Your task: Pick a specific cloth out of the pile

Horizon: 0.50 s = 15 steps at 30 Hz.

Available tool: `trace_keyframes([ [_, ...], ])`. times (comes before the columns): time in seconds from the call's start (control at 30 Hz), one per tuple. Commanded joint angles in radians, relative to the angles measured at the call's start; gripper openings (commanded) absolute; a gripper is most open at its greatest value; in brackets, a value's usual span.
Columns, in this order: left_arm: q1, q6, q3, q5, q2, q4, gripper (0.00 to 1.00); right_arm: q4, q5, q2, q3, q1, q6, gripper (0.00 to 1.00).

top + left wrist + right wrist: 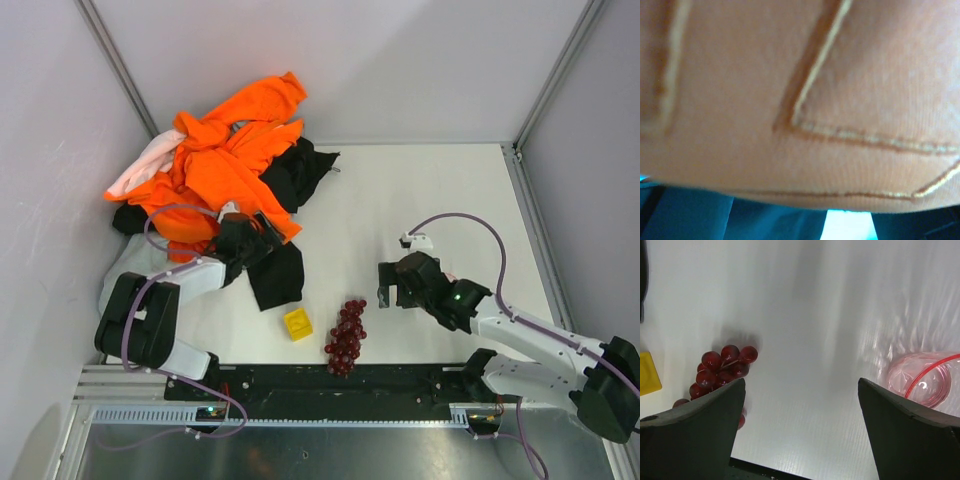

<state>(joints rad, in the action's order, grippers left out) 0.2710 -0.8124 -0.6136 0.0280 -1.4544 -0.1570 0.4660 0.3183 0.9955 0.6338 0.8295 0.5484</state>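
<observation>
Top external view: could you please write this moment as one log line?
left end effector: at near edge of pile, jaws hidden | left wrist view: filled by orange fabric | right end effector: open, empty, above table near grapes

Left gripper (246, 240): nose buried in the near edge of the pile (225, 165). Orange fabric sits right against the wrist lens, so there's no gap ahead. Black garment (277, 275) lies just to its right, on the near side. Side wall (60, 150) is close beyond the pile.

Right gripper (801, 385): jaws wide, with bare table (805, 305) between and ahead, a free lane. Grape bunch (722, 367) is just beside one finger and a yellow block (647, 372) lies further out that side. A clear pink item (920, 382) is close by the other finger; can't tell what it is.

Open tabletop between the two grippers.
</observation>
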Motion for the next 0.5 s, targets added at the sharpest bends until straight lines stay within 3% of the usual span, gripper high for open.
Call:
trace_keyframes([
  [0.0, 0.010, 0.001, -0.079, 0.072, -0.051, -0.071, 0.97, -0.022, 0.028, 0.019, -0.008, 0.005, -0.013, 0.99],
  [0.17, 0.011, 0.032, -0.137, 0.083, -0.160, -0.040, 0.89, -0.017, 0.034, 0.032, -0.008, 0.005, -0.022, 0.99],
  [0.47, 0.047, 0.134, -0.285, 0.134, -0.352, 0.182, 0.52, -0.019, 0.043, 0.054, -0.009, 0.000, -0.032, 0.99],
])
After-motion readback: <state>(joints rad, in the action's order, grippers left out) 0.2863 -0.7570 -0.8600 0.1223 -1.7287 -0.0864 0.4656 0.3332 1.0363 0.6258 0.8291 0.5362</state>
